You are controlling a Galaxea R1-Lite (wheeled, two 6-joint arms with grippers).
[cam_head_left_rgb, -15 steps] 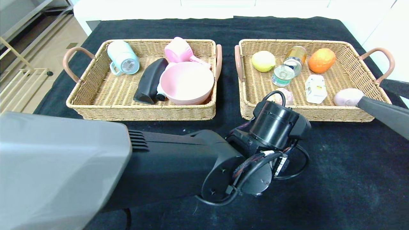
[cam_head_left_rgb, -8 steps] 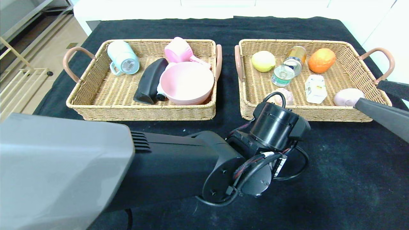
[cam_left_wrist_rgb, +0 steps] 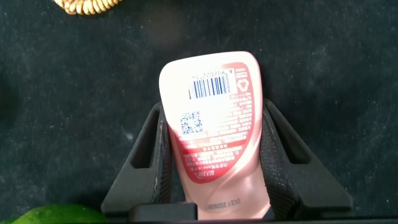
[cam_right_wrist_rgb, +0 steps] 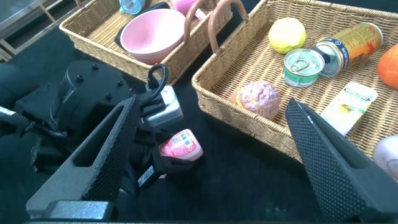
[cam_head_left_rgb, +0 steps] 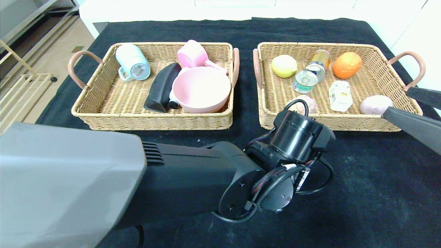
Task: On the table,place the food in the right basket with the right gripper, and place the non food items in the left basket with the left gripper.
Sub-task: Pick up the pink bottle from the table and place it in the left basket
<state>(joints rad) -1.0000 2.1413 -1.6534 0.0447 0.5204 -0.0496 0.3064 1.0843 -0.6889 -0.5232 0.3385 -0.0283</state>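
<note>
the left gripper [cam_left_wrist_rgb: 214, 168] is down at the black-clothed table [cam_head_left_rgb: 361, 193], just in front of the gap between the two wicker baskets, and its jaws are clamped on either side of a pink squeeze bottle [cam_left_wrist_rgb: 216, 127]. the bottle's label with barcode faces the left wrist camera. a sliver of green fruit [cam_left_wrist_rgb: 53, 214] shows at the edge of that view, close to the gripper. from the head camera the gripper itself is hidden under the left arm's black wrist.

the right gripper [cam_right_wrist_rgb: 211, 155] hangs above the near right part of the right basket [cam_head_left_rgb: 379, 124], jaws wide apart and holding nothing.

the left basket [cam_head_left_rgb: 103, 117] holds a light blue mug [cam_head_left_rgb: 132, 63] on its side, a large pale pink bowl [cam_head_left_rgb: 201, 88], a pink cup [cam_head_left_rgb: 193, 54] behind the bowl, and a black item [cam_head_left_rgb: 161, 88] between mug and bowl. the right basket holds a yellow-green lemon [cam_head_left_rgb: 283, 66], two cans [cam_head_left_rgb: 311, 73], an orange fruit [cam_head_left_rgb: 347, 64], a small white carton [cam_head_left_rgb: 340, 95], a pinkish bun [cam_right_wrist_rgb: 258, 98] at the near wall, and a pale pink rounded item [cam_head_left_rgb: 375, 104] by the right gripper's finger.
</note>
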